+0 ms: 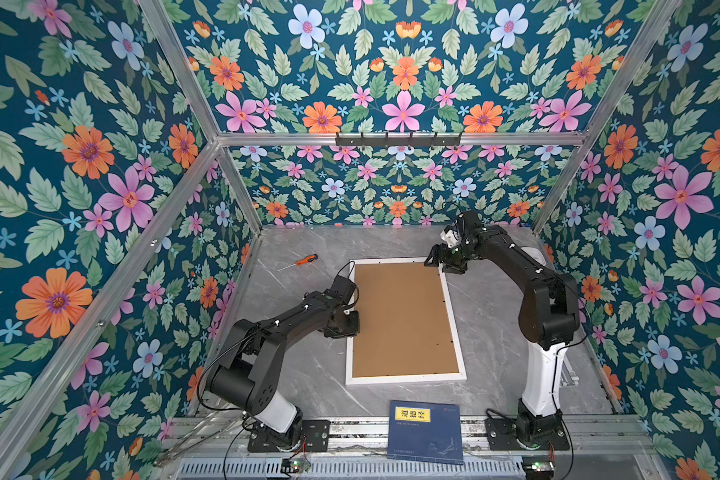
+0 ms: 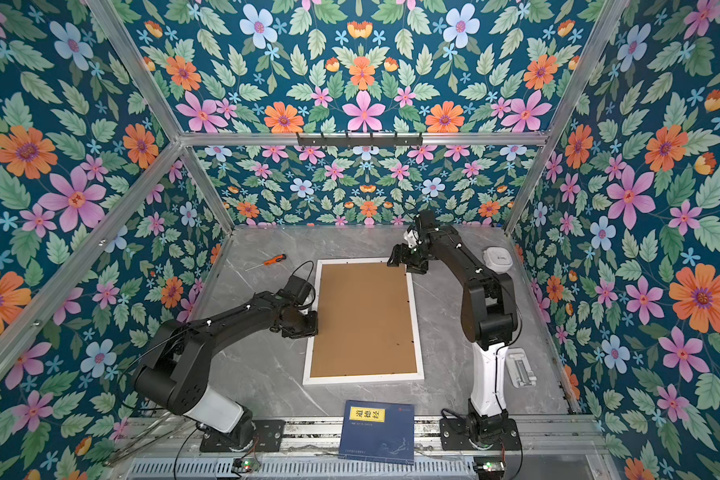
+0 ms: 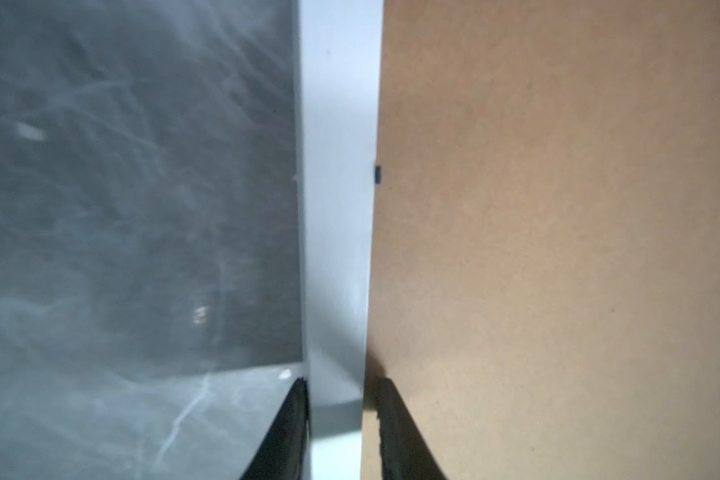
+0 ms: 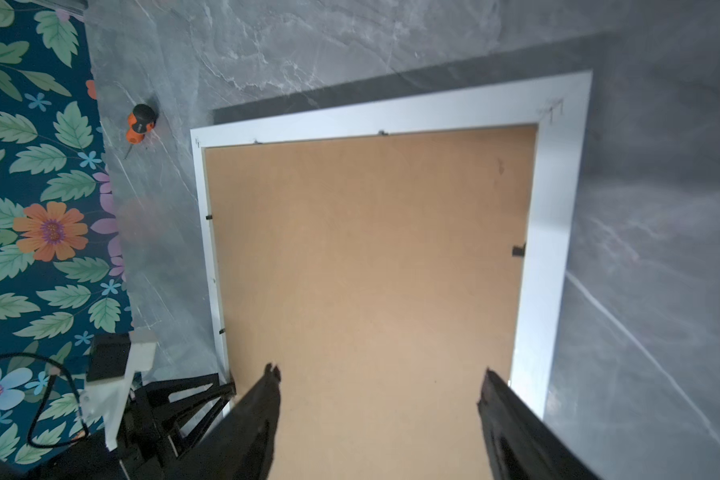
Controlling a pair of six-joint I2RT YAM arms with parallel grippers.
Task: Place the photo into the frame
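The white frame (image 1: 404, 379) (image 2: 362, 377) lies flat on the grey table, and a brown backing board (image 1: 400, 316) fills its opening. The photo is hidden. My left gripper (image 1: 352, 322) (image 2: 312, 324) is at the frame's left rail. In the left wrist view it (image 3: 341, 386) is closing on that rail (image 3: 337, 208), one finger at the outer edge and one on the board side. My right gripper (image 1: 431, 259) (image 2: 393, 259) hovers at the far right corner. In the right wrist view it (image 4: 381, 370) is open above the board (image 4: 371, 249), holding nothing.
An orange-handled screwdriver (image 1: 304, 260) (image 4: 140, 122) lies on the table beyond the frame's far left corner. A dark blue book (image 1: 425, 432) with a yellow label sits at the front edge. Two white items (image 2: 497, 258) (image 2: 522, 368) rest along the right wall.
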